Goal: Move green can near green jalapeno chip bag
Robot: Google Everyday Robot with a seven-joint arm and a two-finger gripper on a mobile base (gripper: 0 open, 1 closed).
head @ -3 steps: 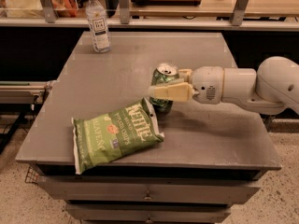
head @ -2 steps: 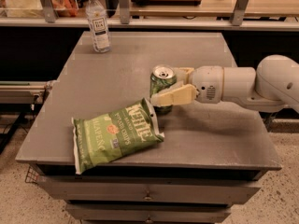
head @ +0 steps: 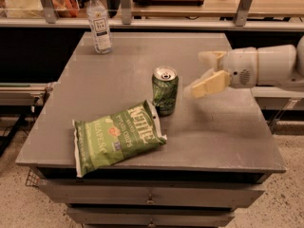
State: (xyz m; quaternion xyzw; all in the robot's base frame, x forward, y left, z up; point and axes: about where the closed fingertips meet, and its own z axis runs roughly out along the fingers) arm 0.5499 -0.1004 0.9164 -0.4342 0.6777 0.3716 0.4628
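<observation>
Grey table (head: pixel 223 141), items on top: 3.
- Green can (head: pixel 165 91): 1. Upright, silver pull-tab top, mid-table, just beside upper right corner of chip bag; whether they touch unclear.
- Green jalapeno chip bag (head: pixel 118 137): 1. Flat, "Kettle" lettering up, front left area.
- Clear water bottle (head: pixel 99 23): 1. Upright, far left corner, well apart.
- Gripper (head: pixel 198 73): 1. Right of can, near but not touching; fingers (head: pixel 211 83): 2, spread apart, holding nothing.

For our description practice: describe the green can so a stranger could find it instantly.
On the grey table, look just behind the Kettle chip bag, beside the open gripper. The green can stands upright: short, metal, silver-topped, unlike the tall clear water bottle at the back.
</observation>
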